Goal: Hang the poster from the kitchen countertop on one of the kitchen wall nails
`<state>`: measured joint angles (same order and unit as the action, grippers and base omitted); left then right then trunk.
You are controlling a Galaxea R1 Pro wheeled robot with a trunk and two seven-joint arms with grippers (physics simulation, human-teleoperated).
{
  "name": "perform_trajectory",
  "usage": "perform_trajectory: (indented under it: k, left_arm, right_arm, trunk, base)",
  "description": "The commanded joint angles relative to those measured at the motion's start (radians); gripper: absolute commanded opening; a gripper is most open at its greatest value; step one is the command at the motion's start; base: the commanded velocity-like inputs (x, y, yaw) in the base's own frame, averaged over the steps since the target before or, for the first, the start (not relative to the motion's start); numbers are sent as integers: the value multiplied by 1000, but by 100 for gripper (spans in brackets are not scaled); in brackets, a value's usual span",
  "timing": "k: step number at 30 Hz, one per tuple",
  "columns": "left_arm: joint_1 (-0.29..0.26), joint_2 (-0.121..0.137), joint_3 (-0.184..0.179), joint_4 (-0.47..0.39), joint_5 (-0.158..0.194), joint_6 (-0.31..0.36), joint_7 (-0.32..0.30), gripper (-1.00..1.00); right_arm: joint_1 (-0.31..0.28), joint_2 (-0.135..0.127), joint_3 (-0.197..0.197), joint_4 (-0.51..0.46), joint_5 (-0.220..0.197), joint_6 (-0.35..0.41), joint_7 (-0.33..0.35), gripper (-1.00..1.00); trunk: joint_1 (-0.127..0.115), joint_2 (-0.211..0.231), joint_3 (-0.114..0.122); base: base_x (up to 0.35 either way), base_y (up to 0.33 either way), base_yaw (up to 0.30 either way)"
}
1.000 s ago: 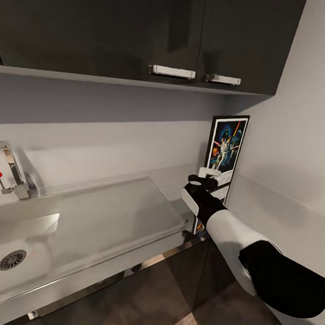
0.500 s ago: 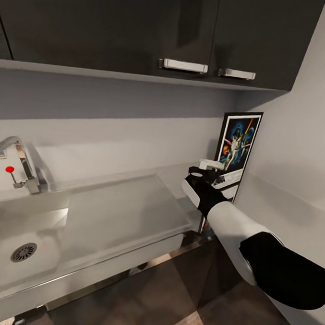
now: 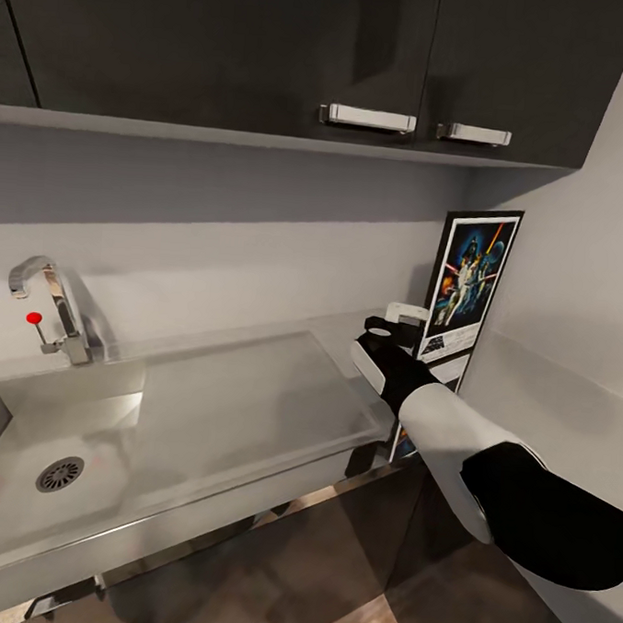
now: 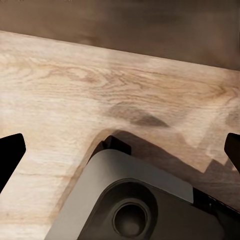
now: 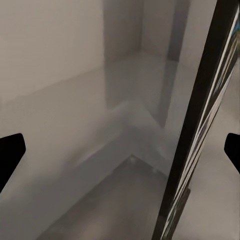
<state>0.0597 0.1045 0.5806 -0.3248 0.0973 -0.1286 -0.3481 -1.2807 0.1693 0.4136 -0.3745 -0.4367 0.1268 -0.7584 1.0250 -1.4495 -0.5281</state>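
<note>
The poster [image 3: 470, 282] stands upright in the corner where the kitchen countertop [image 3: 546, 400] turns. It is close to the back wall, and I can't tell if it leans on a wall or not. Its lower part goes down below the countertop edge level in the head view, so I can't say exactly what it rests on. In the right wrist view the poster [image 5: 200, 135] shows almost edge-on, as a thin dark frame w/ a colourful strip.

My judgement: it is a stiff, flat, light board w/ a narrow frame. It is probably smooth and a bit slippery, and easy to tip bc it is tall and thin. The best hold is across the thickness on a side edge near the middle height, so it doesn't swing.

The right gripper [image 3: 405, 319] is just beside the poster's near edge, approx. at the white title strip. In the right wrist view its two dark fingertips sit far apart at the picture's sides, so the jaws are spread, and the poster edge lies between them but isn't pinched.

The left gripper [image 4: 120, 150] has its tips wide apart too, over the light-wood floor [image 4: 60, 90] and a grey part of the robot base [image 4: 135, 200], holding nothing.

Further out are the steel sink [image 3: 73, 444] w/ its tap [image 3: 53, 310], and dark wall cabinets [image 3: 272, 51] above.
</note>
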Motion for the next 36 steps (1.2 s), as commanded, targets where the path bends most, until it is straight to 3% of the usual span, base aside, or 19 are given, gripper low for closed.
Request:
perform_trajectory:
  k: [1, 11, 25, 36]
  left_arm:
    - [0, 0, 2, 0, 10, 2, -7, 100]
    - [0, 0, 2, 0, 10, 1, -7, 100]
    - [0, 0, 2, 0, 10, 1, -7, 100]
    - [0, 0, 2, 0, 10, 1, -6, 100]
  right_arm:
    - [-1, -1, 8, -1, -3, 10, -7, 100]
    - [-1, -4, 7, -1, -2, 5, -23, 100]
    - [0, -12, 6, 2, -6, 8, -52, 100]
    - [-1, -13, 5, 1, -7, 11, -47, 100]
  trunk:
    - [0, -1, -1]
    - [0, -1, -1]
    - [0, -1, -2]
    - [0, -1, -17]
  base:
    - [0, 0, -98]
    - [0, 0, -158]
    - [0, 0, -12]
    - [0, 0, 0]
